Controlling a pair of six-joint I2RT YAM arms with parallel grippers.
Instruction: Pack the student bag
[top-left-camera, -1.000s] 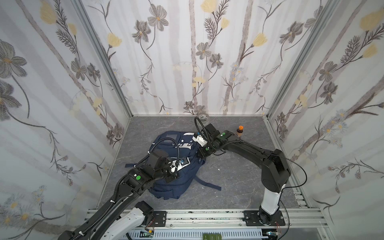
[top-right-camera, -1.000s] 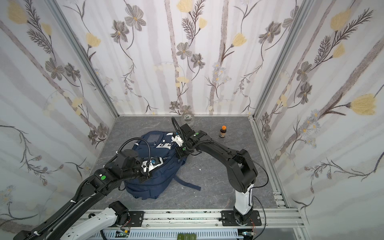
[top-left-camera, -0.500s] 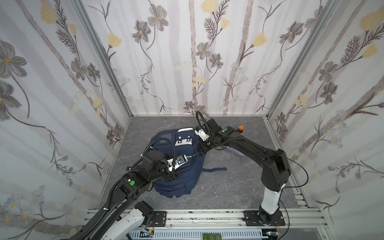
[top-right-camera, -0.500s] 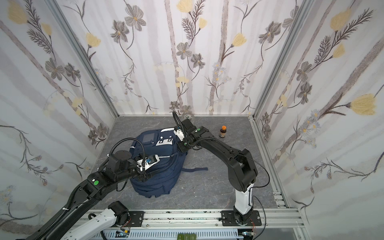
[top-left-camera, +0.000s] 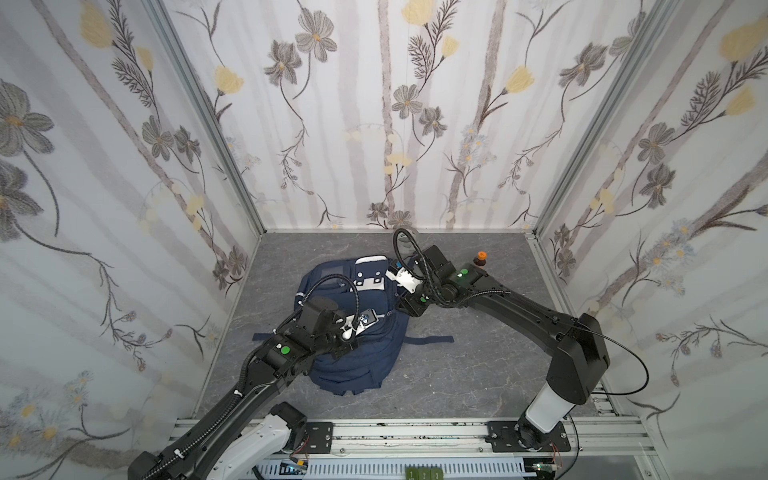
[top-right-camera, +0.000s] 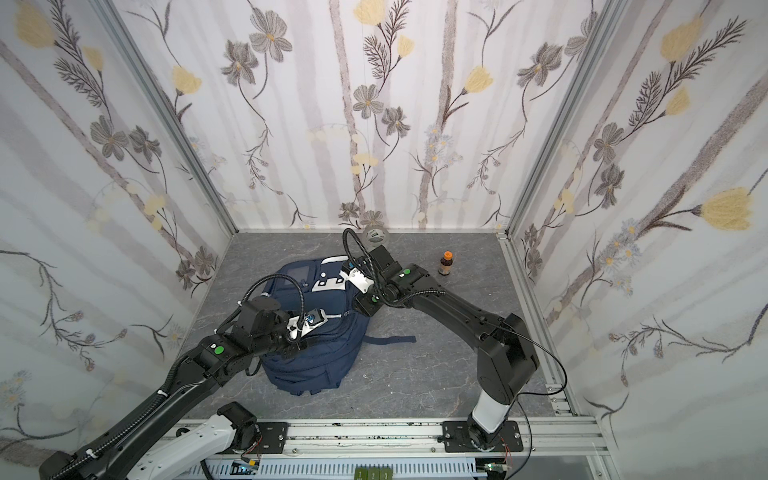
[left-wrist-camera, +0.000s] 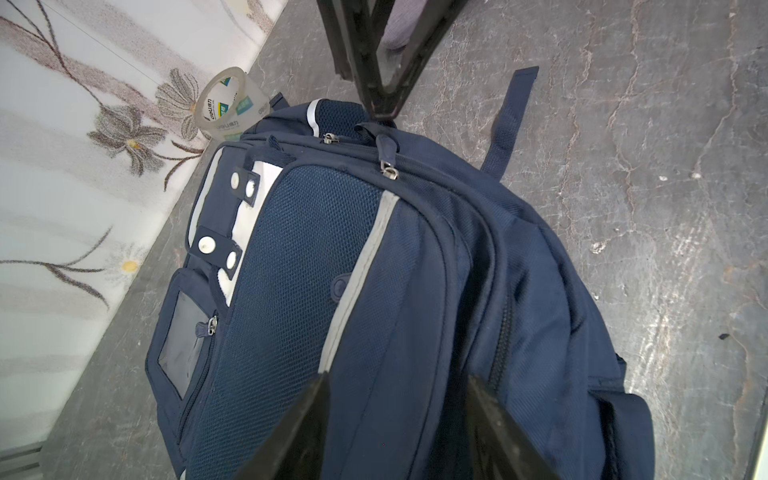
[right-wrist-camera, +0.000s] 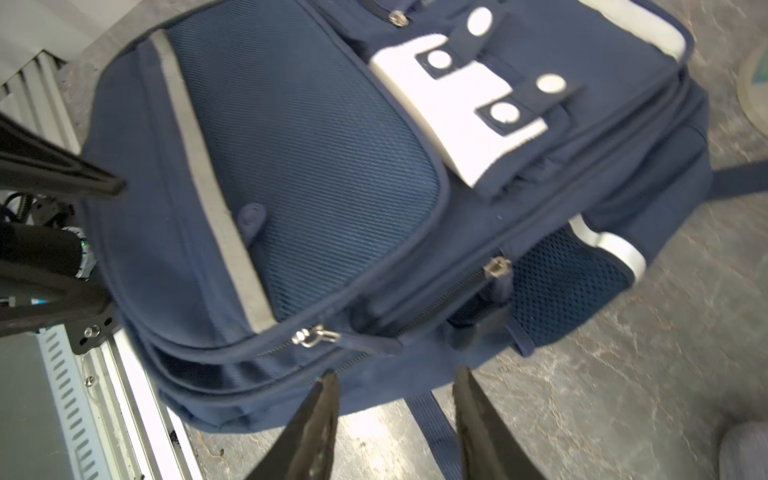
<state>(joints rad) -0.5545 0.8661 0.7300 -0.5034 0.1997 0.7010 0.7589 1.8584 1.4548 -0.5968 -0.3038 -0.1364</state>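
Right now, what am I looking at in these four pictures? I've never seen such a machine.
Two black robot arms stand on a rail, each ending in a two-fingered gripper. Two pictures look down from overhead, side by side; two come from cameras on the arms' wrists. On the grey table lies a navy backpack, with a roll of clear tape and a small orange-capped bottle farther back, near the wall. The left gripper hovers over the backpack, the right gripper at its edge; both have fingers apart, holding nothing.

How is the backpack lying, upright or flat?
Flat, front up: the backpack shows its white patches and pockets in both top views.
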